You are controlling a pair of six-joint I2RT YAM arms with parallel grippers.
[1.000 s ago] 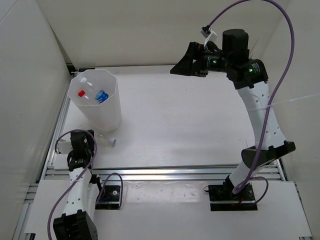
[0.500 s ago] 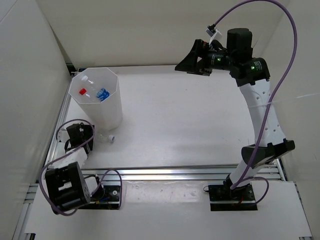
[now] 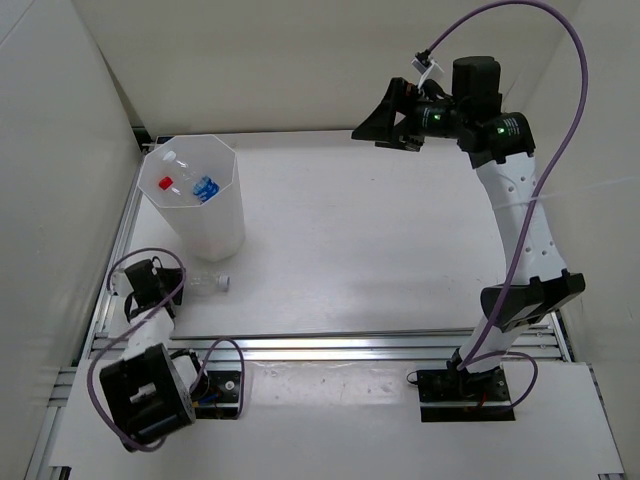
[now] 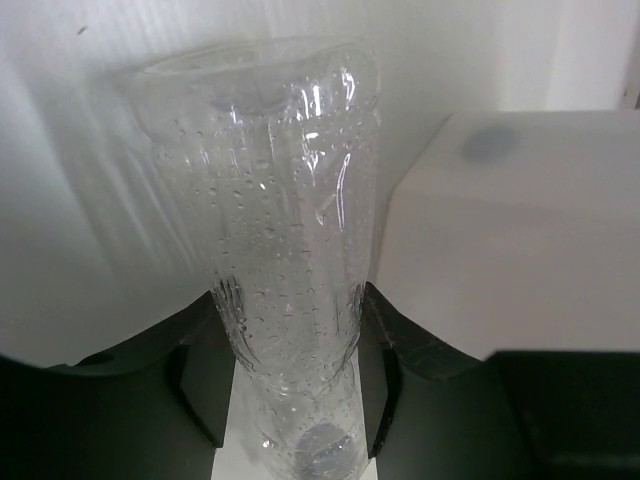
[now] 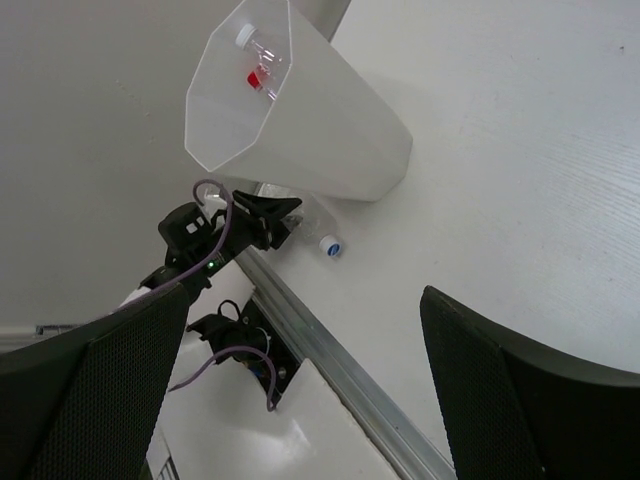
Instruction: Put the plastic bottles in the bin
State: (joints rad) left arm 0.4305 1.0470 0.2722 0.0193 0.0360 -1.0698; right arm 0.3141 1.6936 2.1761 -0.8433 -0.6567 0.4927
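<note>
On the white table (image 3: pixel 350 250), the left gripper (image 3: pixel 168 285) is clamped on the plain bottle (image 3: pixel 207 284). The bottle lies low just in front of the bin (image 3: pixel 228 215), its long axis pointing right out of the jaws. The bin's mouth is above and beyond it, and the right gripper (image 3: pixel 375 125) hangs spread and empty, well apart.

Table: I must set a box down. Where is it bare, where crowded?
Bare: the wide middle, between the bin and the right arm. Crowded: the near-left corner, where the left tool grips a bottle beside the bin.
</note>
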